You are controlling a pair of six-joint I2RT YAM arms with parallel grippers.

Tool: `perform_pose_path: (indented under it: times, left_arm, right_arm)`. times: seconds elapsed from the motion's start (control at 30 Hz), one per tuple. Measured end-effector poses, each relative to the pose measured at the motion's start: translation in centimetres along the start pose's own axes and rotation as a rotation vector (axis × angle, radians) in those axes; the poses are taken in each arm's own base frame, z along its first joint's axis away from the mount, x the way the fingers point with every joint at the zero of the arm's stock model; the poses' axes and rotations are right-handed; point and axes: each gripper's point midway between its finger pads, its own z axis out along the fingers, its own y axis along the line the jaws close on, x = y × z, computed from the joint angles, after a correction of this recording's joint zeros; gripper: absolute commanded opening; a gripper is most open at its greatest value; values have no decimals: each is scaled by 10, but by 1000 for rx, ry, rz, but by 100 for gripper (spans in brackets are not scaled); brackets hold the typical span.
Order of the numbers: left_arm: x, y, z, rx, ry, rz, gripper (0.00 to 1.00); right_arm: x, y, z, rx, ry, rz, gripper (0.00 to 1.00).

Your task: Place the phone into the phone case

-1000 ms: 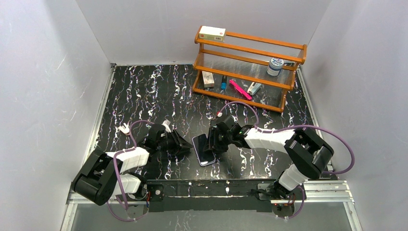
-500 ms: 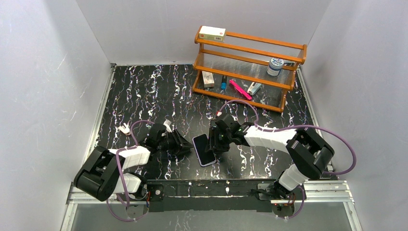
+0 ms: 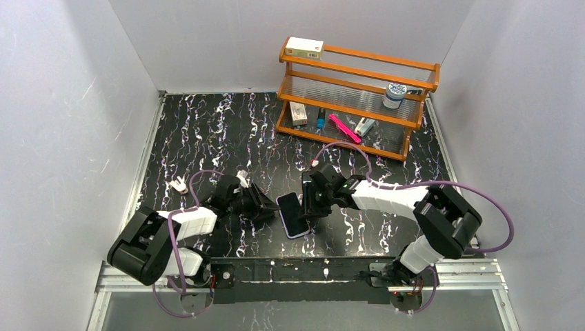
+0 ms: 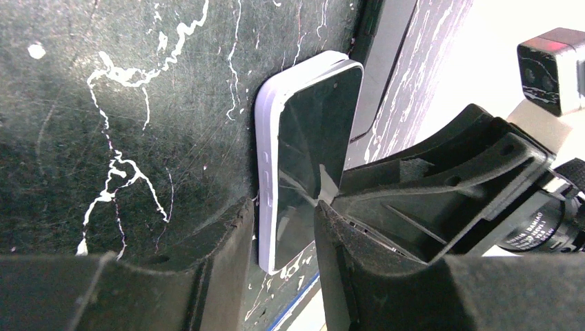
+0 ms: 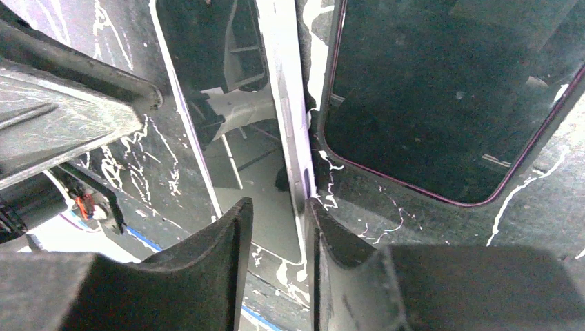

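Phone [image 4: 314,138] is seen sitting inside the lavender phone case [image 4: 265,172], on the marbled table [image 4: 103,103] between both arms. Full seating of every corner cannot be told. Left gripper [image 4: 283,214] is set partly spread astride the cased phone's near end. Right gripper [image 5: 277,207] is set narrowly astride the case's side wall. Actual pinching cannot be told for either. The phone is judged stiff, dense, slick and breakable on the glass, and the case thin and bendy. Hold is best taken across the long cased edges.
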Motion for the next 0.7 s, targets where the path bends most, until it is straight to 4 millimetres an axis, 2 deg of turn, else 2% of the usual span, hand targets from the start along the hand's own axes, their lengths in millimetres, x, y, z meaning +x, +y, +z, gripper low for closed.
perform_pose_path:
  times: [0.07,0.17,0.3,0.43,0.7]
  left_arm:
    - [0,0,0,-1,0,0,36]
    - [1,1,0,-5,3,1,36]
    - [4,6,0,-30,13,11,36]
    - [5,11,-1,-68,23,41,36]
    - [3,16,-4,-104,17,84,31]
  right_arm:
    - [1,-2,4,7,9,-2,31]
    - [3,-2,8,-2,20,-10,18]
    - [5,10,10,-64,37,-23,9]
    - [6,18,13,-113,46,-26,9]
    - [9,26,22,-159,72,-5,13]
